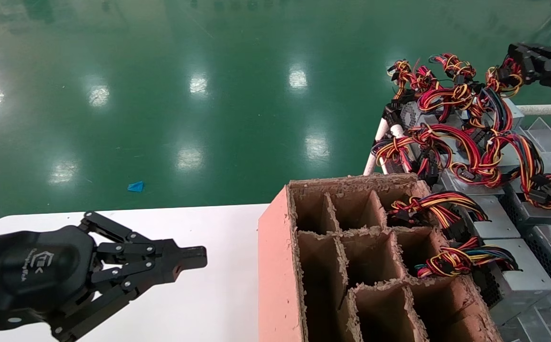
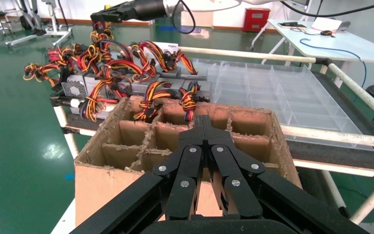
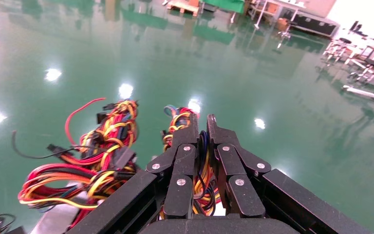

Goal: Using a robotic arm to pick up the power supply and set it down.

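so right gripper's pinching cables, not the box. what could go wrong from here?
1. The right gripper is shut on a red, yellow and black wire bundle, not on a silver-grey metal power supply; on a lift the unit would probably swing or slip.
2. The bundles lie looped over one another on the rack, so neighbouring units may drag along.
3. The brown cardboard divider box has narrow cells; dangling cables could catch its ragged edges.
The left gripper sits shut over the white table.

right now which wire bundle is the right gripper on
The right gripper is shut on the farthest bundle, at the rack's far edge; the other bundles lie nearer the cardboard box, untouched. The left gripper idles, shut.
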`<action>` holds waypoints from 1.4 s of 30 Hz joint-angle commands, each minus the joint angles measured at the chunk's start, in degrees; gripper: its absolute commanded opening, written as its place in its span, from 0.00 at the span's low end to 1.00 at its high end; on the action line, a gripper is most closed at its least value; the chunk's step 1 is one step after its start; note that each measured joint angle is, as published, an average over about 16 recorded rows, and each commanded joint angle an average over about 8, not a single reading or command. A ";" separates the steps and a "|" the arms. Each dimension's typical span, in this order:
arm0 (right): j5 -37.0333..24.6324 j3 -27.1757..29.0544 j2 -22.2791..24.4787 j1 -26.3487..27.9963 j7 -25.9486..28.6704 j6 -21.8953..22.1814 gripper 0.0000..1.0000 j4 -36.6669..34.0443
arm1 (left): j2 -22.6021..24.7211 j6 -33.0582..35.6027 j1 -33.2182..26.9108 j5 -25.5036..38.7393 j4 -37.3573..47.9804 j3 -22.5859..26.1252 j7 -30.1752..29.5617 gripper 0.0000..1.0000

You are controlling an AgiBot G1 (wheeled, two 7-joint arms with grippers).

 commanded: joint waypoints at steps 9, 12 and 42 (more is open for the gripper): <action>1.18 0.82 1.05 -1.38 -0.59 0.63 0.10 0.00 | 0.00 0.00 0.00 0.00 0.00 0.00 0.00 0.00; 1.26 0.87 1.27 -1.50 -0.43 0.59 0.48 -0.05 | 0.00 0.00 0.00 0.00 0.00 0.00 0.00 0.00; 1.71 0.12 0.80 -0.22 -1.52 -1.90 1.00 5.15 | 0.00 0.00 0.00 -0.01 0.00 0.01 0.01 0.00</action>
